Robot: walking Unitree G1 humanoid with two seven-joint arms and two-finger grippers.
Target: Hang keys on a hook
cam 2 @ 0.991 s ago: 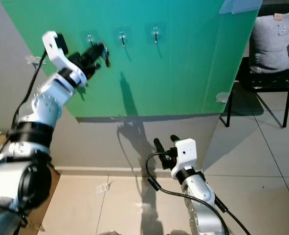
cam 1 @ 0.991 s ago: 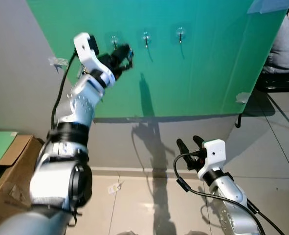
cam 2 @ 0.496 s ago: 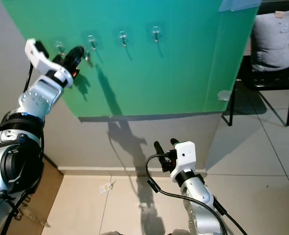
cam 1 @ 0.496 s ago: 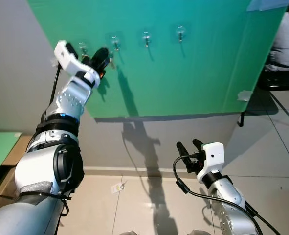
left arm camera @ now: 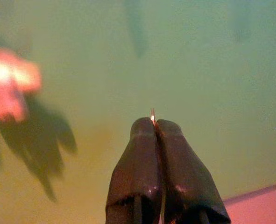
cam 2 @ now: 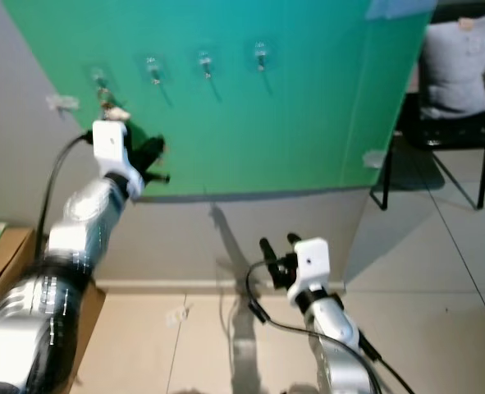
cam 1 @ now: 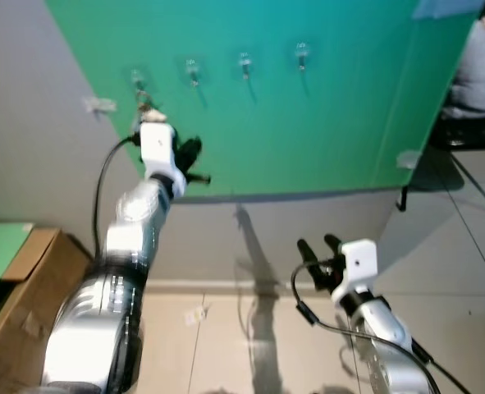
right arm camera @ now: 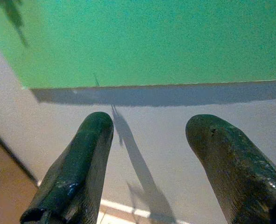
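Green board (cam 1: 324, 107) is showing a flat, unpatterned mid-green; in the left wrist view it is reading yellowish-green. Grey wall (cam 1: 29, 123) is running plain to the left and below the board. Hooks (cam 1: 244, 62) along the far top are appearing clear with silvery centres. Keys (cam 2: 111, 111) on the leftmost hook are showing pale tan; blurred orange-pink in the left wrist view. Left gripper (cam 1: 194, 164) is showing black fingers on a white housing, silver arm behind. Right gripper (right arm camera: 147, 163) fingers are reading black. Floor tiles (cam 1: 226, 328) are showing beige. Cardboard box (cam 1: 20, 271) at near left is brown. Chair (cam 2: 439, 131) at far right is black, carrying a grey cushion (cam 2: 455, 66).
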